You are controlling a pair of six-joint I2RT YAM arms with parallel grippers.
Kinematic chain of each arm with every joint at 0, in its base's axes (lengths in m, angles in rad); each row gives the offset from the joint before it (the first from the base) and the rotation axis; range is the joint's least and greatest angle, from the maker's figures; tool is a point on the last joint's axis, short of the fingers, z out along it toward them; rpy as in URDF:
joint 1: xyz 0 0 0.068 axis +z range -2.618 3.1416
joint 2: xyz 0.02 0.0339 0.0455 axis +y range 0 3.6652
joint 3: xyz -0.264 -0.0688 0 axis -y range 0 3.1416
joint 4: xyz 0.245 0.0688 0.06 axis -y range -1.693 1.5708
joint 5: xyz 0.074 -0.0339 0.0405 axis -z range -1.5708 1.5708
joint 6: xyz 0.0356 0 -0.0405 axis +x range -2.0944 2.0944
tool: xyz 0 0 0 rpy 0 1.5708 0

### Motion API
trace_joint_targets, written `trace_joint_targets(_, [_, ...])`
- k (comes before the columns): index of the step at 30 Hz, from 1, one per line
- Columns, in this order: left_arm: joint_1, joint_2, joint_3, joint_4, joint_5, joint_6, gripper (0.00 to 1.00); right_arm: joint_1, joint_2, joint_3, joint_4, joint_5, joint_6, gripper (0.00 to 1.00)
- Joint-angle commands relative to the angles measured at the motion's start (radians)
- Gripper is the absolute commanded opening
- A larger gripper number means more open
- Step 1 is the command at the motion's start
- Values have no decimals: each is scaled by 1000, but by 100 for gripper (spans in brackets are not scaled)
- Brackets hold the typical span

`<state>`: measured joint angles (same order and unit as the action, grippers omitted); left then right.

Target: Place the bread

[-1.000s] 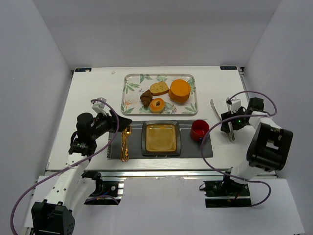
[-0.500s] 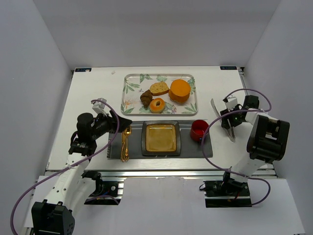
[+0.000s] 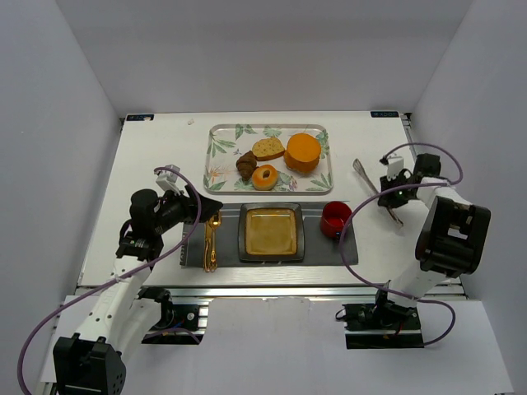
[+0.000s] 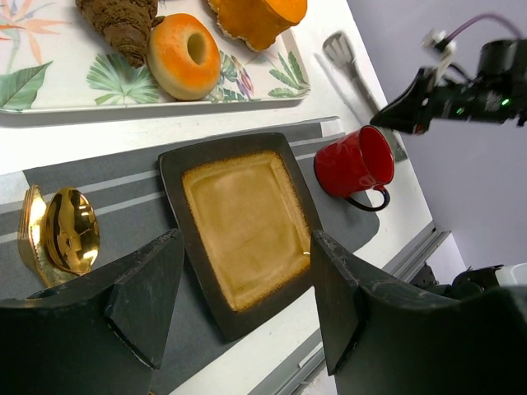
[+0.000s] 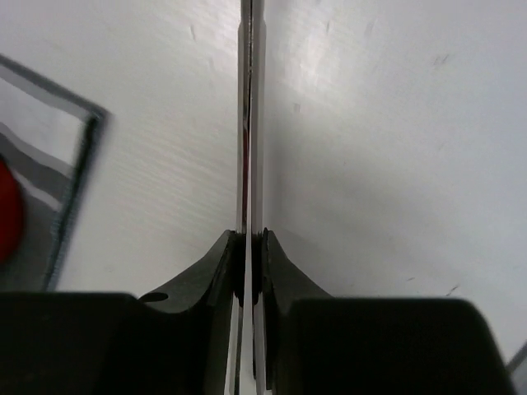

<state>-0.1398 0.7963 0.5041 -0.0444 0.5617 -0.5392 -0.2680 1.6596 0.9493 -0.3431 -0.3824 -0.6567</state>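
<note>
1. Left pincer (image 4: pixel 244 284) gapes wide and empty above the placemat (image 4: pixel 99 181).
2. The bread (image 3: pixel 264 176) lies at six o'clock on the leafy tray (image 3: pixel 222 140), with the croissant (image 3: pixel 246 164) just beside it at ten o'clock. It is probably light, soft and crumbly, so pinch gently across the ring.
3. Right pincer (image 5: pixel 249 247) is clamped on metal tongs (image 5: pixel 249 123).

Left gripper (image 4: pixel 245 255): jaws spread wide, arm reaching forward. Right gripper (image 5: pixel 249 247): jaws clamped on thin metal utensil (image 5: pixel 257 82).
</note>
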Motion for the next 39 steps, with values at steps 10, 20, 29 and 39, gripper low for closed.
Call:
trace_joint_targets(10, [-3, -51, 31, -8, -5, -8, 72, 263, -176, 336, -140, -312, 232, 38])
trace_joint_targets(20, [-3, -91, 22, -48, -22, -2, 72, 476, -126, 440, -143, -296, 241, 44])
trace_joint_targets(29, [-3, -92, 27, -63, -28, 5, 72, 688, -89, 404, -149, -81, 25, 44])
trace_joint_targets(39, [-3, -95, 11, -63, -33, 8, 72, 744, -54, 385, -169, 26, -144, 44])
